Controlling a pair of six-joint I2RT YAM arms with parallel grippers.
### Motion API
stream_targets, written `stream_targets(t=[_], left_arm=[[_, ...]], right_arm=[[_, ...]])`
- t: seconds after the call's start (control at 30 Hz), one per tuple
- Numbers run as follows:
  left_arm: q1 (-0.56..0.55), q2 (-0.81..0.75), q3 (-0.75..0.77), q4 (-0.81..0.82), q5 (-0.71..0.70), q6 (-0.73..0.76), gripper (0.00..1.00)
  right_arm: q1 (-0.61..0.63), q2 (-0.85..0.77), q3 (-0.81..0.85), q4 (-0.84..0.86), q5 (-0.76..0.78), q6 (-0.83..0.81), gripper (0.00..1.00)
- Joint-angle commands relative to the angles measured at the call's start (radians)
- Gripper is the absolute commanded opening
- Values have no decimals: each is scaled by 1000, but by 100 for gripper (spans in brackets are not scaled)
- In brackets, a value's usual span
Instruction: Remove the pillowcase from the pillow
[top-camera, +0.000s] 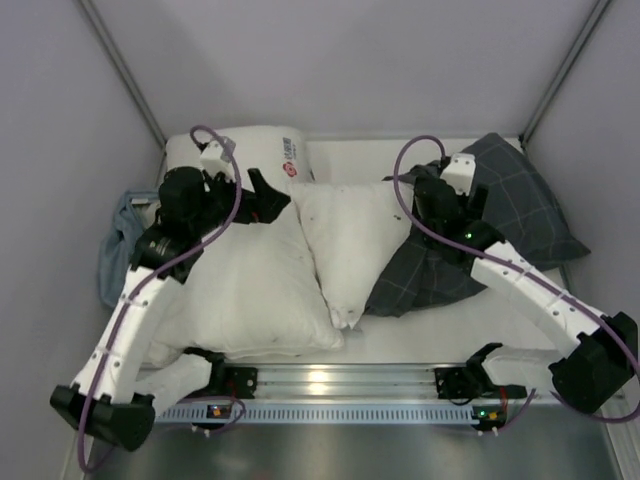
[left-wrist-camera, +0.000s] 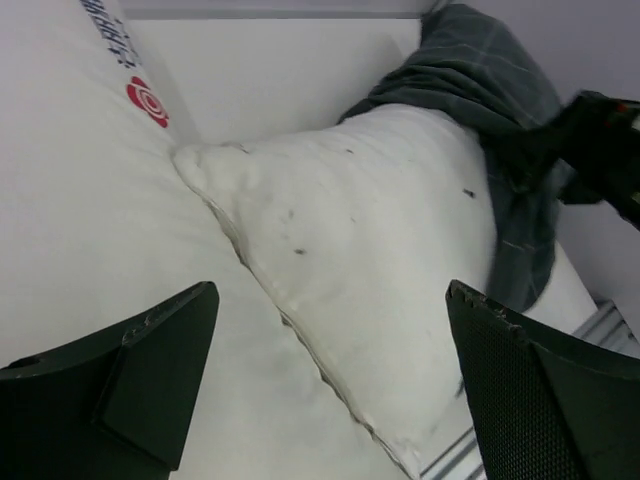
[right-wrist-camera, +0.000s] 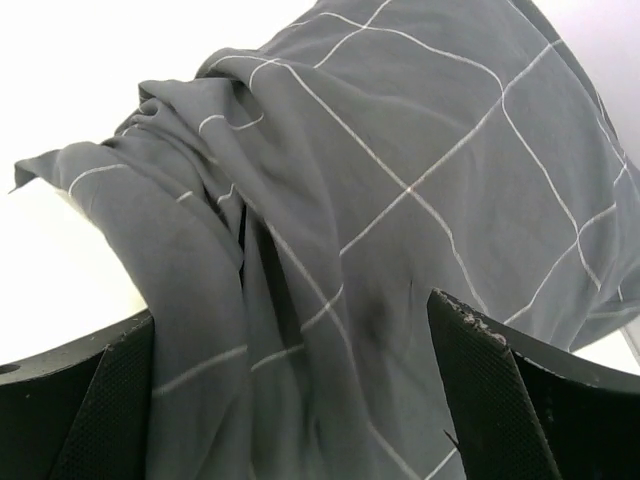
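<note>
pillowcase (top-camera: 525, 215) of dark grey-blue fabric with thin light check lines lies bunched at right, both grippers open

the pillowcase sits right of centre in the top view, running to the upper right, crumpled into folds and lying flat at its far end. its left edge touches and overlaps the right side of the plump plain white pillow (top-camera: 345, 245), which lies tilted in the middle of the frame. whether any of the pillow is still inside the cover cannot be told.

the right gripper (right-wrist-camera: 290, 320) hangs over the pillowcase with its black fingers spread wide, gripping nothing, the folds below and between them. the left gripper (left-wrist-camera: 330, 300) is also spread wide and holds nothing, above the seam where the pillow meets its neighbour.

a larger white pillow (top-camera: 250, 295) fills the lower left, touching the plain pillow. the larger pillow has a red round logo and printed text (top-camera: 265, 150) on its upper part. a light blue cloth (top-camera: 115, 245) shows at the left edge. a silver metal rail (top-camera: 330, 382) runs along the bottom.
</note>
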Motion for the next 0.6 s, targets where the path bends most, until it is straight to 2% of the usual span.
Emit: stream_targets(t=[0.0,0.07,0.1,0.17,0.2,0.23,0.3,0.33,0.4,0.43,0.53,0.57], left_arm=[[-6,-169,-120,30,156,-71,99],[-58,-200,-187,30,248,-110,99],[-90,-203,-248,30,237,-114,99],[-236,-203,-294,30,166,-104,99],[-291,-183,-311,34,67,-99,99],[-406,-168,-313,39,21,-95,99],[-509,-93,-304,53,-59,-98,99],[-590,-68,-287,53,-146,-101,99],[-660,-5,-276,50,-240,-95,99],[-712,7,-276,48,-355,-96,99],[-787,53,-290,34,-536,-110,99],[-801,62,-297,36,-556,-113,99]], right_arm=[[-8,16,83,-12,-10,-37,93],[-8,13,120,-42,-41,-17,94],[-7,-1,132,-52,-64,-11,94],[-7,-22,163,-64,-164,8,95],[-7,-48,174,-75,-198,18,95],[-7,-63,185,-82,-270,28,95],[-7,-125,192,-90,-346,43,95],[-5,-148,188,-92,-382,46,94],[-4,-227,156,-95,-444,63,94],[-4,-254,140,-108,-459,69,94],[-4,-356,82,-136,-472,87,93],[-4,-379,59,-142,-478,92,94]])
